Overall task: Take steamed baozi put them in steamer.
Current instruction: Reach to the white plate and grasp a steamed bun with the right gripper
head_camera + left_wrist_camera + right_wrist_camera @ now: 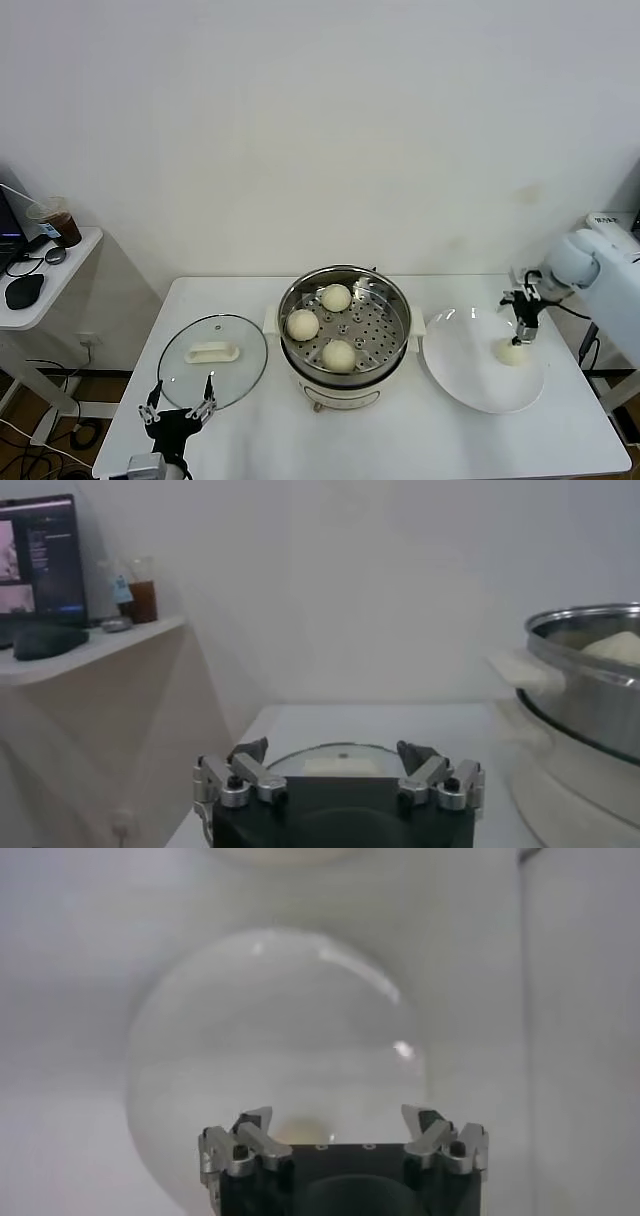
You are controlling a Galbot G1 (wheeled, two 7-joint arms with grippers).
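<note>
Right end effector [523, 322]: hanging over the white plate [470, 385] on the right part of the worktop [400, 445], fingers spread wide and gripping nothing, standing just above one baozi [511, 352] that is lying on the plate; in the right wrist view that bun [312, 1132] is showing between the parted fingers.
Left end effector [180, 410]: raised well above the near left edge of the worktop, fingers likewise spread and holding nothing, just in front of the glass lid [212, 357], which is lying flat with its white handle up.
Steamer [343, 322]: standing at the middle of the worktop, between lid and plate, uncovered; three baozi [336, 297] [302, 324] [338, 354] are resting apart on its perforated bottom.
Side shelf [40, 290]: standing off to the left, carrying a drink cup [62, 220] and a computer mouse [24, 291].
</note>
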